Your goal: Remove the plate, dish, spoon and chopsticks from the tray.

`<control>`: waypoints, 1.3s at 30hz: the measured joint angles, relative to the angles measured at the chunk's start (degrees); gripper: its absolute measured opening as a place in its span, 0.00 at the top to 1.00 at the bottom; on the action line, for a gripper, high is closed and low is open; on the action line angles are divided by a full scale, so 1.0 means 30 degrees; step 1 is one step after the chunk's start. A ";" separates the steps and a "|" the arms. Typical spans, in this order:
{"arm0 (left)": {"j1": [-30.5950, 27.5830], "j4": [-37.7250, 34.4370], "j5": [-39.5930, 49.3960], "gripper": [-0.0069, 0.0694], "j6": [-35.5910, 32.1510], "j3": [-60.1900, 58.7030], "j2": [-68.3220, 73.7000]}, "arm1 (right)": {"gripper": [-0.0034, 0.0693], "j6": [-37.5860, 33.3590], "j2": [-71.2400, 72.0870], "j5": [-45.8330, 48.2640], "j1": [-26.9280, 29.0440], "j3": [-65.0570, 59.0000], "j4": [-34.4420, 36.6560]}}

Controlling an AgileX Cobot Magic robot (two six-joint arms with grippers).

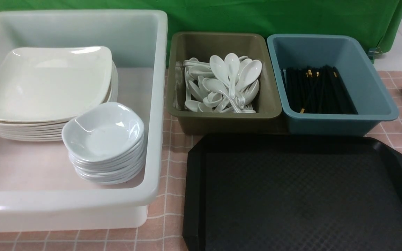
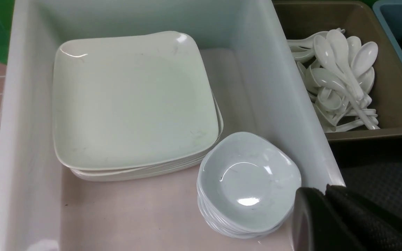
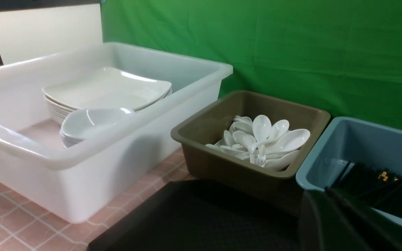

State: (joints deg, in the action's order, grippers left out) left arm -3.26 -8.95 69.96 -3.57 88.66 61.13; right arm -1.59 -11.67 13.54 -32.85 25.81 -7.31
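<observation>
Green cloth backed the pink-tiled bench (image 1: 173,164), where the black tray (image 1: 302,195) lay bare. Plates (image 1: 44,83) and dishes (image 1: 103,134) sat stacked in the white tub (image 1: 155,104), spoons (image 1: 225,83) and chopsticks (image 1: 318,90) in bins: glossy, slippery ware, best gripped at rims. Both grippers, left gripper (image 2: 326,198) and right gripper (image 3: 326,198), were clenched on nothing.

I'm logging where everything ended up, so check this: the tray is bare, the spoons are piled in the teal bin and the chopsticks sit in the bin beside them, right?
Not quite. The spoons are piled in the olive bin, not the teal one; the front view shows it. The chopsticks lie in the teal bin beside them, and the tray is bare.
</observation>
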 joint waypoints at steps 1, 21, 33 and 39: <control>0.0000 0.0000 0.0000 0.88 -0.0019 0.0000 0.0000 | 0.90 0.0007 0.0000 0.0000 0.0000 0.0000 0.0000; 0.0000 0.0000 0.0000 0.88 -0.0092 0.0000 0.0000 | 0.82 0.0022 0.0689 -0.0250 0.0594 -0.1332 0.0000; 0.0000 0.0000 0.0005 0.88 -0.0114 -0.0026 0.0000 | 0.78 0.0022 0.3594 0.0051 0.8467 -0.7738 -0.0019; 0.0000 -0.0924 0.0021 0.88 -0.0327 -0.1628 -0.0020 | 0.77 0.0022 0.3594 -0.0322 1.0547 -0.8223 -0.0082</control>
State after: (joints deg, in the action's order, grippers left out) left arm -3.26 -11.72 70.02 -4.55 83.78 61.07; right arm -1.52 -0.89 12.57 -1.21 1.14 -7.55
